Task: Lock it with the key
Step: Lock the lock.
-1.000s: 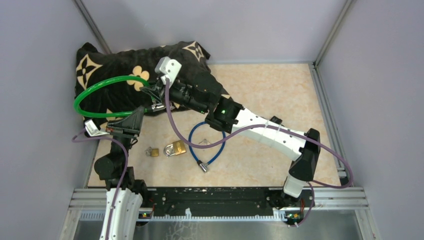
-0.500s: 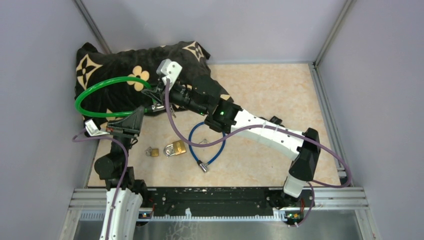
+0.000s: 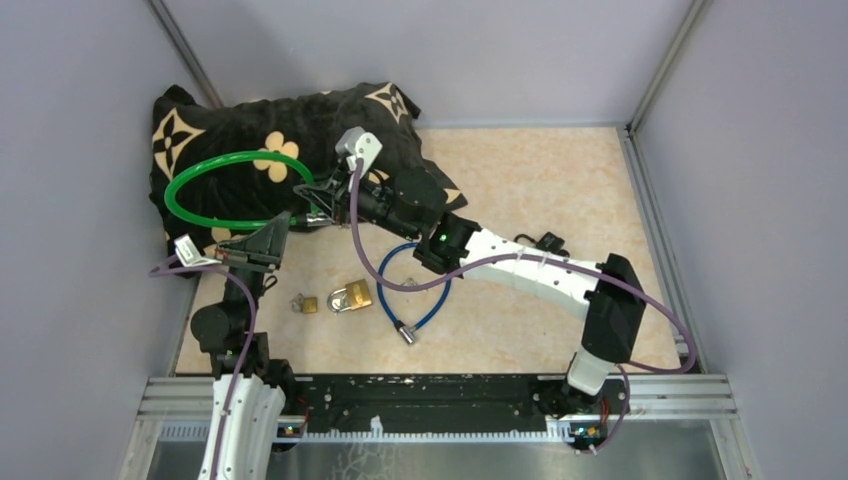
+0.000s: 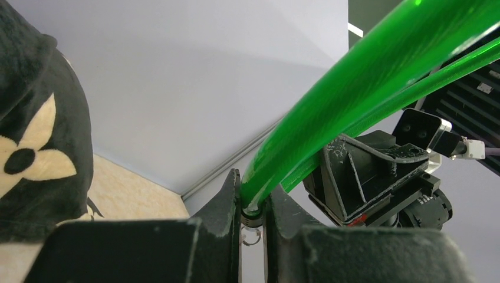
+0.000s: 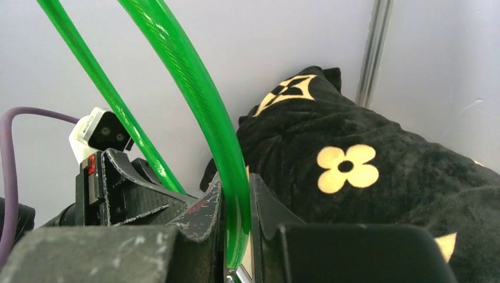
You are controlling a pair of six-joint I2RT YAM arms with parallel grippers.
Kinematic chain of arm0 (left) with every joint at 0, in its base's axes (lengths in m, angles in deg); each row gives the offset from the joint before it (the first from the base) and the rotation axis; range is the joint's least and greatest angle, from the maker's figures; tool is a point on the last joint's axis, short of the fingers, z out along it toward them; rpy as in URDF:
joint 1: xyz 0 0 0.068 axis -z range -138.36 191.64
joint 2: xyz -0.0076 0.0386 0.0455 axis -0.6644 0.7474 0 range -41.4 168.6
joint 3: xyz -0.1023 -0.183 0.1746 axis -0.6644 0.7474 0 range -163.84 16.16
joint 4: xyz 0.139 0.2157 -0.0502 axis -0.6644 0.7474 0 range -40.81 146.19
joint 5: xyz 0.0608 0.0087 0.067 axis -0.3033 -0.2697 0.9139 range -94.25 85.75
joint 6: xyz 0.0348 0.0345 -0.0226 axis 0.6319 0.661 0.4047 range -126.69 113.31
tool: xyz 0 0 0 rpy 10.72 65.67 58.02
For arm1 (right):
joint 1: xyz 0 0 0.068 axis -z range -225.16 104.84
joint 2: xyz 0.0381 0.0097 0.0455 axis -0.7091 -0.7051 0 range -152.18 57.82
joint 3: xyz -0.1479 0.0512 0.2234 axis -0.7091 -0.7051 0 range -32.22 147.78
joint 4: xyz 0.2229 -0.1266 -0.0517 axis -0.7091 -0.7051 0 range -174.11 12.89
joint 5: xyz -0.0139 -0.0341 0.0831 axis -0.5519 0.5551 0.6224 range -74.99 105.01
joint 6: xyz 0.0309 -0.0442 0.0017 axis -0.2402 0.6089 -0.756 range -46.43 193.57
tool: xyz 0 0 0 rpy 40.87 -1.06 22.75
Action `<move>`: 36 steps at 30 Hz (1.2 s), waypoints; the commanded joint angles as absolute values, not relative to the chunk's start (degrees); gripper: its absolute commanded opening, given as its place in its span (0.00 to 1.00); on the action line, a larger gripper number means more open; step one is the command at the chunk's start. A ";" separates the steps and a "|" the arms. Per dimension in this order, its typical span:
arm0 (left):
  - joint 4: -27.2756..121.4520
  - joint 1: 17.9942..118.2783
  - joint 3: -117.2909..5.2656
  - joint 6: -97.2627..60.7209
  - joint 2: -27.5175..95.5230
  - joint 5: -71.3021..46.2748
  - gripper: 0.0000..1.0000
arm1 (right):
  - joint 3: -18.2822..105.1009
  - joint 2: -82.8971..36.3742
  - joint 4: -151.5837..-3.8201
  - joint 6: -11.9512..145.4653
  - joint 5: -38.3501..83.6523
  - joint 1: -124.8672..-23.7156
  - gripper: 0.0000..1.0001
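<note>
Grippers from both arms meet on one lock at the left side of our table [image 3: 560, 180]. The left gripper [image 3: 287, 220] is clamped on the green cable lock [image 3: 238, 156], its fingers [image 4: 227, 206] pinching the collar at the cable's end from both sides. Below that collar, between the fingers, hangs a small wire ring [image 4: 251, 237]; we cannot tell whether a key is attached to it.

From this gripper the green cable sweeps out to the left in a single wide loop. The loop lies over the black cushion [image 3: 215, 125] with cream flower prints, which fills the corner beyond the gripper.

Just right of the left gripper, almost tip to tip with it, the right gripper [image 3: 312, 203] is also closed on the green cable lock. Its fingers [image 5: 266, 215] squeeze the tube, which rises steeply out from between them. In the right wrist view the left gripper sits close on the left, with a second strand of the loop passing beside it.

Toward the arm bases and well apart from both grippers, a small brass padlock [image 3: 308, 303] and a larger brass padlock [image 3: 352, 296] lie side by side on the table, held by neither arm. Just right of them a blue cable lock [image 3: 432, 290] curls under the right forearm, one end lying nearest the bases.
</note>
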State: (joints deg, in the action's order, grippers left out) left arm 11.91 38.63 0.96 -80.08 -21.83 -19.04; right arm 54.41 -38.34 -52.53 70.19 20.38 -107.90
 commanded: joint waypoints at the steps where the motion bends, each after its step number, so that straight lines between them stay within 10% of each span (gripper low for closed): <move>1: 5.80 38.64 -1.42 -82.93 -22.61 -17.75 0.00 | 52.91 -37.15 -56.80 67.07 26.36 -109.00 0.05; 10: 6.39 38.71 -0.50 -79.10 -22.96 -18.72 0.00 | 54.03 -32.23 -64.27 67.12 30.04 -105.17 0.98; 21: 5.87 38.68 -0.70 -78.11 -22.79 -19.85 0.00 | 62.79 -35.30 -80.57 50.86 57.11 -92.55 0.98; 27: 5.78 38.74 -0.96 -77.96 -22.67 -20.03 0.00 | 62.90 -39.25 -77.64 40.79 63.13 -91.66 0.60; 36: 5.65 38.74 -0.98 -77.86 -22.59 -20.16 0.00 | 59.53 -40.59 -68.61 35.44 67.05 -91.92 0.38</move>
